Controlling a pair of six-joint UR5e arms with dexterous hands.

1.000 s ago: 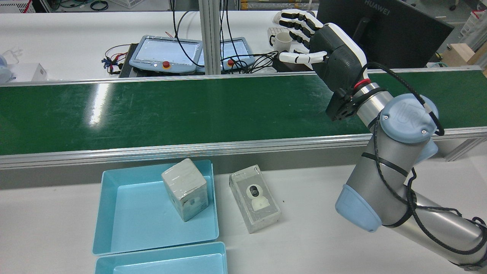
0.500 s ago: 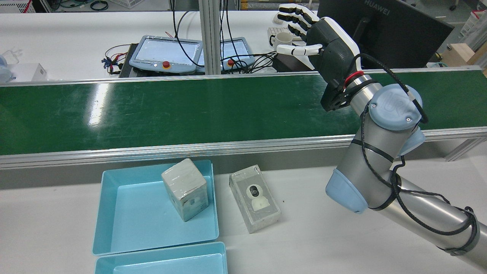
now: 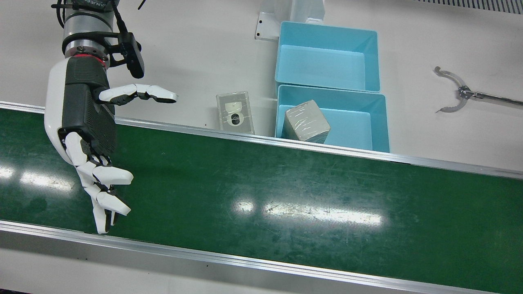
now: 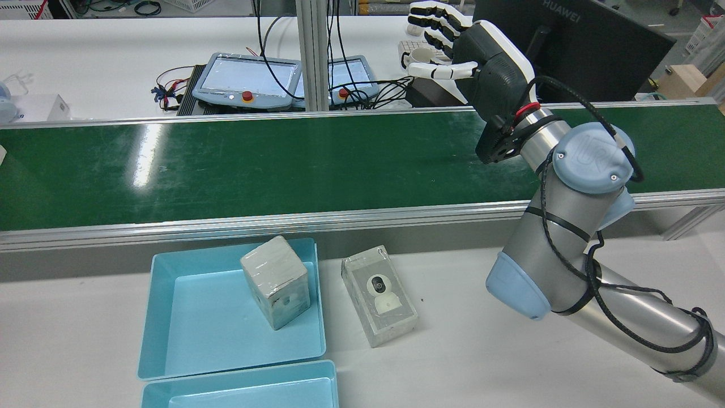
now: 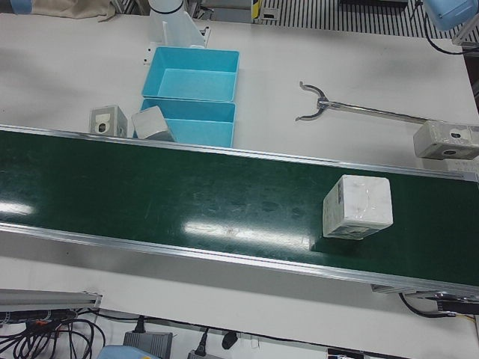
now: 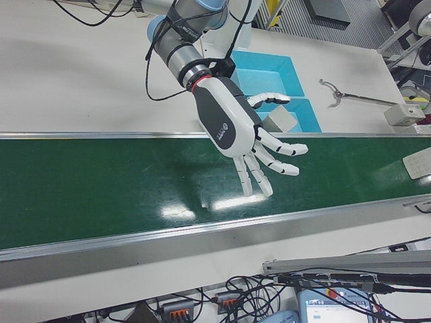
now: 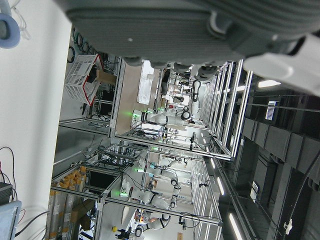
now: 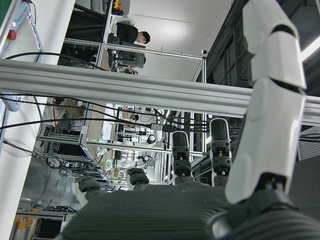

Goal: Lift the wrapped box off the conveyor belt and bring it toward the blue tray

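Note:
A white wrapped box (image 5: 357, 207) lies on the green conveyor belt (image 5: 187, 202), toward the robot's left end. It also shows at the edge of the right-front view (image 6: 419, 163). My right hand (image 4: 481, 62) is open with fingers spread and holds nothing. It hovers above the belt's other end (image 3: 86, 122), far from that box. The blue tray (image 4: 181, 323) beside the belt holds a grey wrapped box (image 4: 276, 281) that leans at its rim. Of my left hand, the palm's underside (image 7: 190, 30), thumb and fingertips show, in its own view.
A wrapped box with a camera picture (image 4: 379, 294) lies on the table just right of the tray. A second blue tray (image 3: 327, 65) adjoins the first. A grabber tool (image 3: 453, 92) and another box (image 5: 445, 140) lie on the table's left half.
My right hand has risen and shifted toward the belt's far edge, still open. A white sliver has appeared on the belt at the rear view's left edge.

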